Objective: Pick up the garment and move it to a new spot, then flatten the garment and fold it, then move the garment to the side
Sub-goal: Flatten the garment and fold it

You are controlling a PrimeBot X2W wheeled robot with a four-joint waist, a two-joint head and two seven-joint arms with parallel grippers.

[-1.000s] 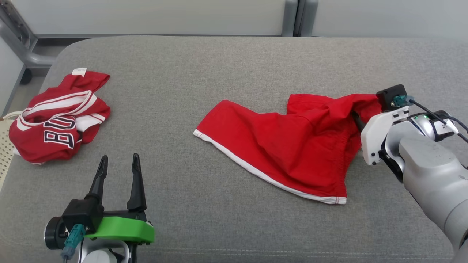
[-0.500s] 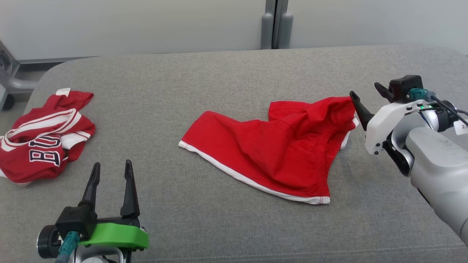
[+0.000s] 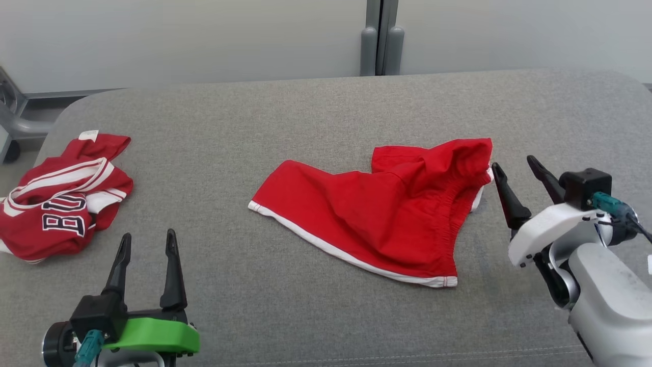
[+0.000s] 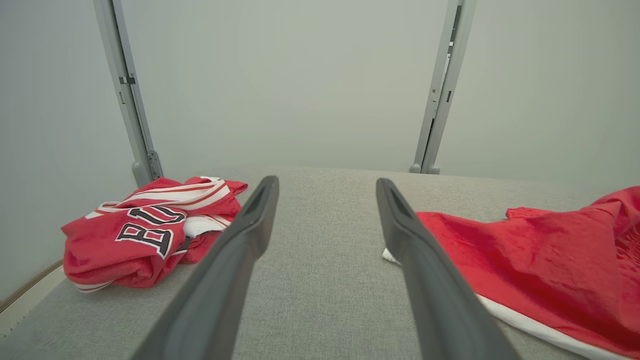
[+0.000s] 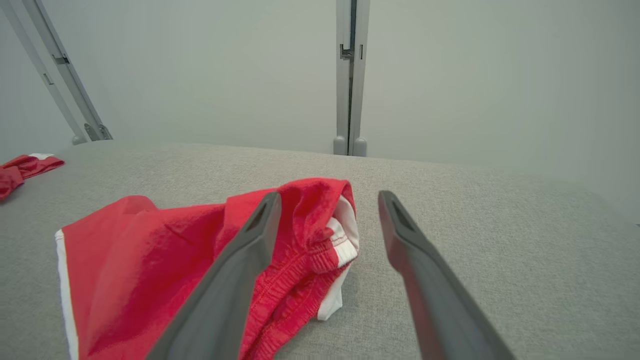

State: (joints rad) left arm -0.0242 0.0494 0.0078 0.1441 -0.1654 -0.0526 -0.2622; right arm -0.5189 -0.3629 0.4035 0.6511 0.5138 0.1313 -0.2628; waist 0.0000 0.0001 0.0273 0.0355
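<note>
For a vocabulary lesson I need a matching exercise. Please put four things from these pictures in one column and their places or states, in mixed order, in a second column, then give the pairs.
1. red shorts
2. red jersey
3. left gripper
4. right gripper

A. open, beside the waistband, holding nothing
B. crumpled at the left end of the grey cushion
C. spread out near the middle
D. open, over bare cushion near the jersey

Pairs: 1-C, 2-B, 3-D, 4-A

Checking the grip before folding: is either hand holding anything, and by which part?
Nothing is held. The right hand stands open beside the waistband of the shorts; the left hand is open over the cushion.
</note>
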